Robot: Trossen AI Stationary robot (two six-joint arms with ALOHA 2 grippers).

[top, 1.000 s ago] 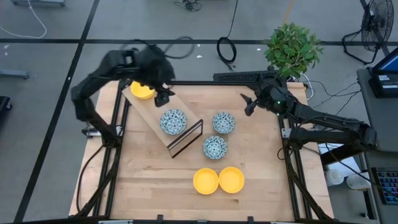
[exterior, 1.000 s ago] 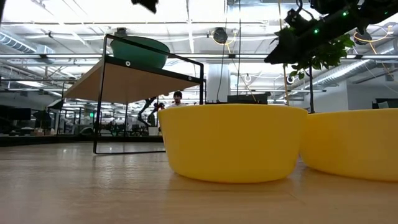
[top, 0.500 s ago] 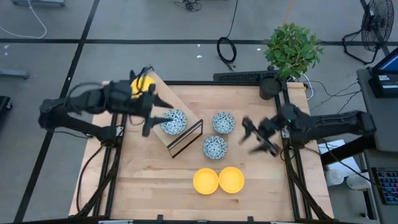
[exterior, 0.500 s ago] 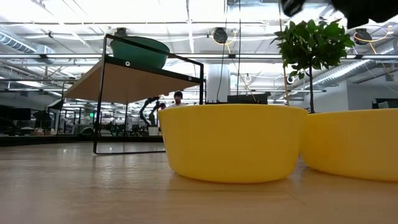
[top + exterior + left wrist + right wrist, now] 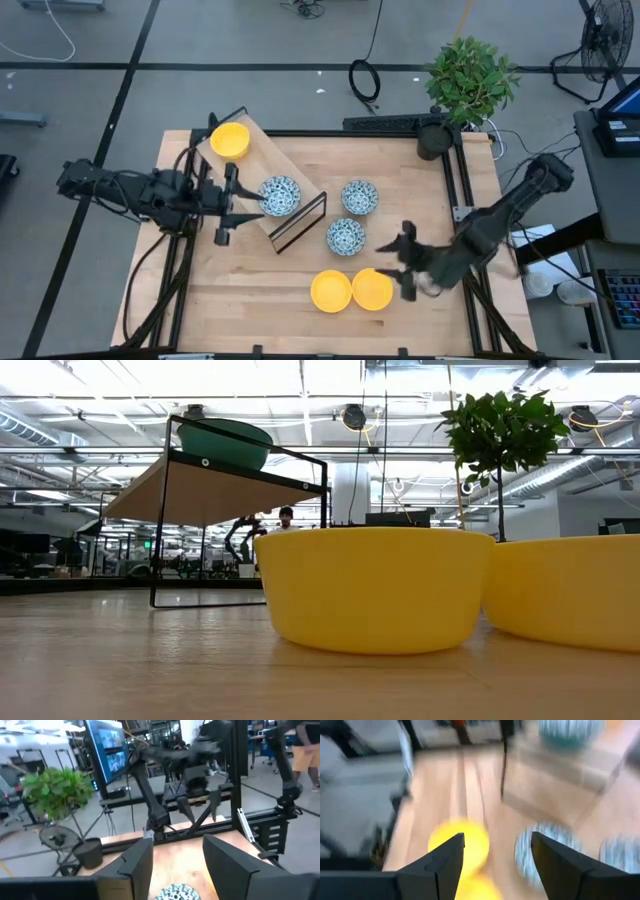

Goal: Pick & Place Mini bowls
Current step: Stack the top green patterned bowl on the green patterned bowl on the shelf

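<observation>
Six mini bowls show in the high view. A yellow bowl (image 5: 229, 140) and a blue-patterned bowl (image 5: 279, 195) sit on the small wooden shelf (image 5: 245, 175). Two more patterned bowls (image 5: 359, 197) (image 5: 345, 236) and two yellow bowls (image 5: 331, 291) (image 5: 372, 288) rest on the table. My left gripper (image 5: 240, 205) is open, just left of the shelf's patterned bowl (image 5: 175, 892). My right gripper (image 5: 395, 262) is open, just right of the yellow pair (image 5: 465, 845). In the low view the yellow pair (image 5: 375, 590) fills the front and neither gripper shows.
A potted green plant (image 5: 468, 80) stands at the table's far right corner. The shelf's black wire frame (image 5: 300, 225) rises beside the patterned bowls. Bare wood (image 5: 240, 300) lies along the near left of the table.
My left gripper has drawn back from over the shelf's yellow bowl toward the near left and now points at the patterned bowl on the shelf. My right gripper has swept from the far right of the table toward the near edge, up to the yellow pair. No bowl has moved.
</observation>
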